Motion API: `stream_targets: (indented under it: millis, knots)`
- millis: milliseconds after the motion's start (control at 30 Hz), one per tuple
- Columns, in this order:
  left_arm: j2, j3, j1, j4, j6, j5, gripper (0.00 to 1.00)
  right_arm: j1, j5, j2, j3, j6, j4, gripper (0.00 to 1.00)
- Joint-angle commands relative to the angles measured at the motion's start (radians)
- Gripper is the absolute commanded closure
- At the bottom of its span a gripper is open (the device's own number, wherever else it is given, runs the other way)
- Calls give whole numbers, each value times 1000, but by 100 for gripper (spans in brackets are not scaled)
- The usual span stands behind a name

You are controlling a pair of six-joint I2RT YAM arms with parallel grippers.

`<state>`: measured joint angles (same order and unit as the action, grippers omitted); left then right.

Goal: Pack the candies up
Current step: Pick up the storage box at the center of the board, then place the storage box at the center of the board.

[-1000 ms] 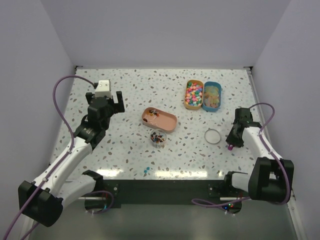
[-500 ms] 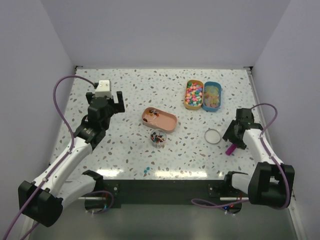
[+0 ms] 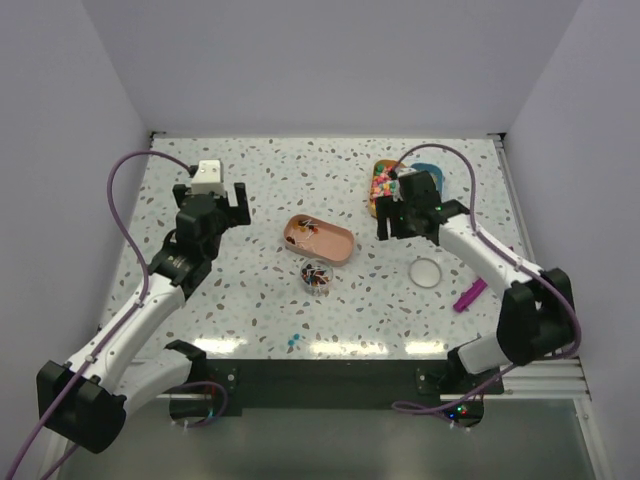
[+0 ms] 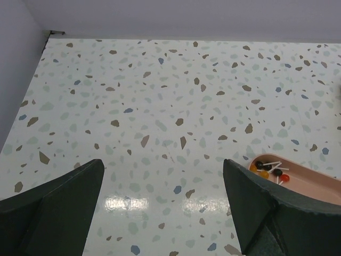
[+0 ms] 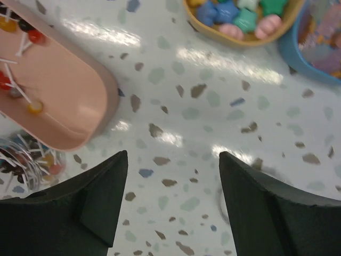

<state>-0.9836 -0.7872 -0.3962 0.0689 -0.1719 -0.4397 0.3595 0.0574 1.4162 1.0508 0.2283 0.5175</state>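
The left gripper (image 3: pixel 210 196) hovers spread wide and empty over bare table (image 4: pixel 160 96). The candies (image 3: pixel 318 277) sit in the clear jar (image 3: pixel 307 270) just beside the pink tray (image 3: pixel 340 245). The right gripper (image 5: pixel 173 153), now spread and empty, has swung in from the right edge, leaving the purple scoop (image 3: pixel 468 296) loose beyond the lid (image 3: pixel 426 271). Scooping looks finished.

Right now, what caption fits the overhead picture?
Right claw hovers open between the pink tray and candy tubs; purple scoop lies aside; left claw open.
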Motion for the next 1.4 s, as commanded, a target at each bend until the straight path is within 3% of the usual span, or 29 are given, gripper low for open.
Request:
stream_targets:
  millis: [0,167,433,567,700,833,1100,1367]
  knots:
    - [0,8,-7,-52,2,13,1,71,-93,151,124,-132,-132,28]
    - [-9,6,-7,-49,2,19,1,131,-217,355,303,-256,-174,34]
    - [-35,3,-9,-44,2,22,1,188,-278,616,491,-353,-155,55]
    - [-43,2,-7,-41,2,22,1,188,-298,676,517,-391,-160,64]
    - [-52,2,-7,-41,2,25,1,188,-300,684,532,-409,-140,86]
    - [-55,0,-7,-41,0,32,1,188,-294,623,528,-414,-128,100]
    - [-52,0,-7,-41,-1,38,1,150,-44,437,477,-402,-142,100]
    - [-43,3,-7,-44,-3,45,1,-125,153,356,465,-320,-68,100]
